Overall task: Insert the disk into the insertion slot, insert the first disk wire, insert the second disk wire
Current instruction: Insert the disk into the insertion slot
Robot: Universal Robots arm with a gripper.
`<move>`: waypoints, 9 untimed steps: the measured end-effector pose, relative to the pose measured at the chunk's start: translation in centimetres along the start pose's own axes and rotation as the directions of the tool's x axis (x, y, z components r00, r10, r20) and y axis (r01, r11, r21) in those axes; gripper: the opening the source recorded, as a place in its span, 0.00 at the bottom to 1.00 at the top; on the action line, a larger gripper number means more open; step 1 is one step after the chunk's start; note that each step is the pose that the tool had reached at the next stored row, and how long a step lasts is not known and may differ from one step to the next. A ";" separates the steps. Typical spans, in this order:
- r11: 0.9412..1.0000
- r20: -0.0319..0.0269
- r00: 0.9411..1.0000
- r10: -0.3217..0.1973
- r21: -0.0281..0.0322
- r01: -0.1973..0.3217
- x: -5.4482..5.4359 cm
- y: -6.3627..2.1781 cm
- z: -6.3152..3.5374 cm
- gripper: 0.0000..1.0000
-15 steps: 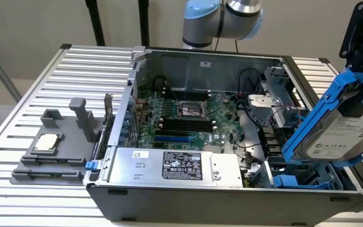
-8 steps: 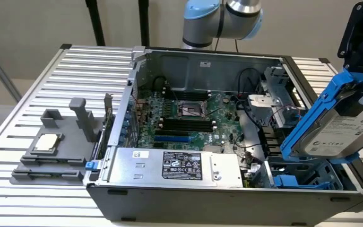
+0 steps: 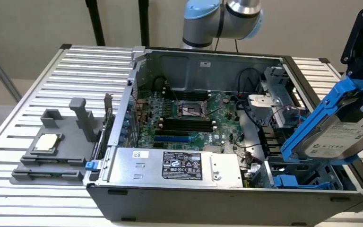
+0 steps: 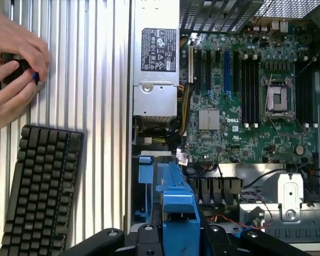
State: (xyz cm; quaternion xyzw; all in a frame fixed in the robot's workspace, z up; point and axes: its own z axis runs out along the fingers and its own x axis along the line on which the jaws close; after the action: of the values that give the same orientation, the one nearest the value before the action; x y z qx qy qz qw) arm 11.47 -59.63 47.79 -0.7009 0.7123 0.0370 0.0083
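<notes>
At the exterior view's right, the disk (image 3: 351,137) shows silver-grey metal and a white printed label, framed in smooth blue plastic; the ribbed tabletop (image 3: 36,80) is matt, pale metal.

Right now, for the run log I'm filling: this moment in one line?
jaws: shut on silver-grey hard drive in blue plastic carrier | drive: tilted, raised over grey-metal drive bay | inserted: not yet

You are looking at one open computer case (image 3: 232,203), one disk (image 3: 345,137), one silver power supply (image 3: 137,165), one motherboard (image 3: 226,109), one black keyboard (image 4: 40,186), one grey fixture (image 3: 43,172), and a person's two hands (image 4: 18,42).
</notes>
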 end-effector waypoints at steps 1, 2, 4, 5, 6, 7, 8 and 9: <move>1.000 0.000 1.000 0.000 0.000 0.000 0.1 -0.01 0.15 0.33; 1.000 0.001 1.000 0.000 0.000 0.000 0.3 -0.02 0.33 0.33; 1.000 0.001 1.000 0.000 0.000 0.000 0.4 -0.02 0.70 0.33; 1.000 0.002 1.000 0.000 0.000 0.000 0.5 0.01 0.87 0.33; 1.000 0.002 1.000 0.000 0.000 0.000 0.5 0.07 1.05 0.33; 1.000 0.002 1.000 0.000 0.001 0.000 0.6 0.16 1.23 0.33; 1.000 0.002 1.000 0.000 0.001 0.000 0.7 0.30 1.39 0.33; 1.000 0.002 1.000 0.000 0.002 0.000 0.7 0.45 1.54 0.33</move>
State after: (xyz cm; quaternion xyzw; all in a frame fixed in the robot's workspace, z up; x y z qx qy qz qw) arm 10.94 -60.23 46.23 -0.7010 0.7122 0.0369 0.0097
